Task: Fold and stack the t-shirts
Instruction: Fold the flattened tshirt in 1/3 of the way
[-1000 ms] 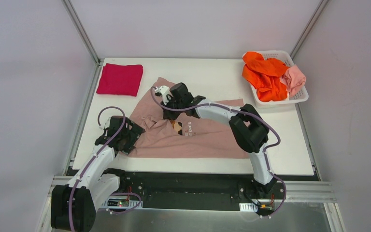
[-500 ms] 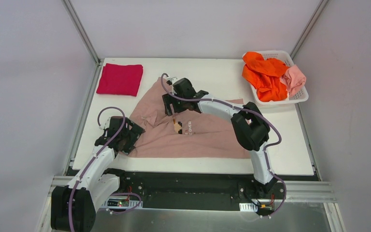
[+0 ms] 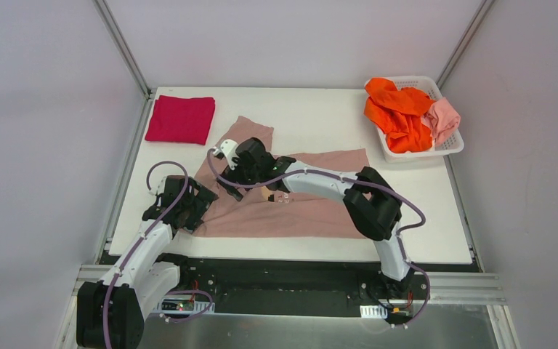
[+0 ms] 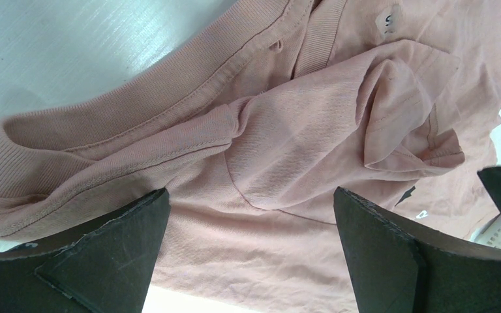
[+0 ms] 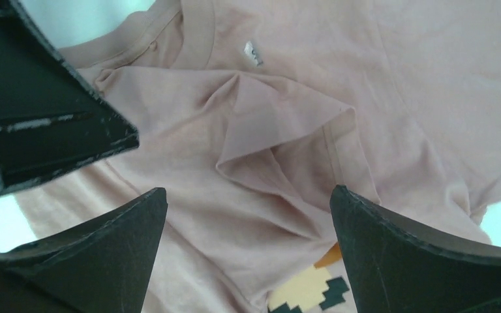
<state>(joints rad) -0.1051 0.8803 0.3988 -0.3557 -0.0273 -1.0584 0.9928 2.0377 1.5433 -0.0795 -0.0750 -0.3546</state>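
Flattening step, second garment. The pink tee (image 3: pixel 312 214) lies spread on the bench (image 3: pixel 320 123), centre-left, chest side up, with its print (image 5: pixel 306 290) showing. It is not yet flat: a loose fold (image 5: pixel 280 143) of cloth is bunched up just below the collar (image 5: pixel 199 32), and the near-left edge is rumpled.

The right tool (image 3: pixel 234 169) reaches across to the collar area and hangs over that fold with its fingers wide apart, pinching nothing. The left tool (image 3: pixel 192 203) sits at the tee's near-left corner, likewise spread with cloth beneath and none gripped; whether its fingers touch the cloth cannot be told.

The crimson tee (image 3: pixel 180 118) lies folded at the far-left corner, presumably the base of the stack. The orange tee (image 3: pixel 396 109) and the salmon tee (image 3: pixel 443 118) wait, crumpled, in the basket (image 3: pixel 425 154) at the far right.

The task appears less than half done. The next move likely calls for each tool to close on an edge and draw the bunched cloth outward, so that folding starts from a flat sheet.
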